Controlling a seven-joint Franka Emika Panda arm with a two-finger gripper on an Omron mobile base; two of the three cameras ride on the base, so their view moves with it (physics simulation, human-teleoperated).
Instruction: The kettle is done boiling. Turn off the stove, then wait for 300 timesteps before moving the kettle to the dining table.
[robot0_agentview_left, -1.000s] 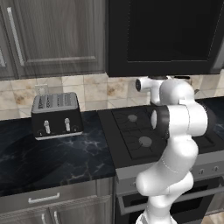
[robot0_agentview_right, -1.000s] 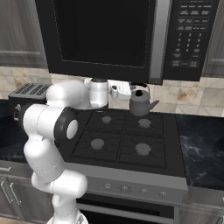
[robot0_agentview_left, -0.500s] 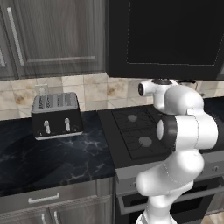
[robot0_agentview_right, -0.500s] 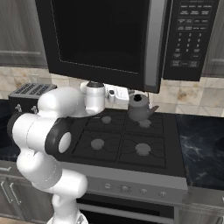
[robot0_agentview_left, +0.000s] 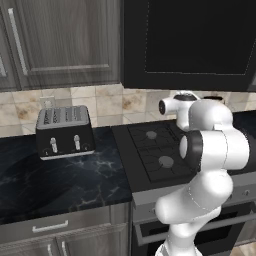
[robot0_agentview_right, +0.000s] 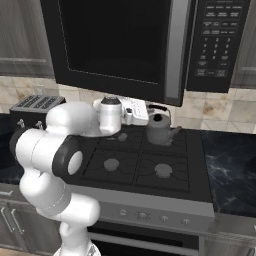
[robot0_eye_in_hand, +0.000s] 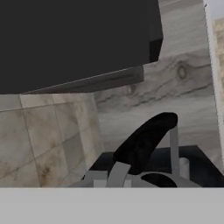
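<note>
Hand (robot0_agentview_right: 141, 114), at centre frame in the right base view, has its fingers closed at the black handle of the kettle (robot0_agentview_right: 159, 131). That kettle hangs from the hand above the stove (robot0_agentview_right: 150, 167), near its back right burner, just right of centre frame.

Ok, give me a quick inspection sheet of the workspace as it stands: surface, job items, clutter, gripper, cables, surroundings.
Surface: black marble counter flanks the stove.
Job's things: kettle is held upright above the stove, near the rear right burner; in the hand view its black handle is close up. No flames seen. Dining table: nothing seen.
Clutter: black toaster on the counter left of the stove.
Gripper: gripper shut on the kettle's handle.
Cables: nothing seen.
Surroundings: microwave above the stove, dark wood cabinets, tiled backsplash.
</note>
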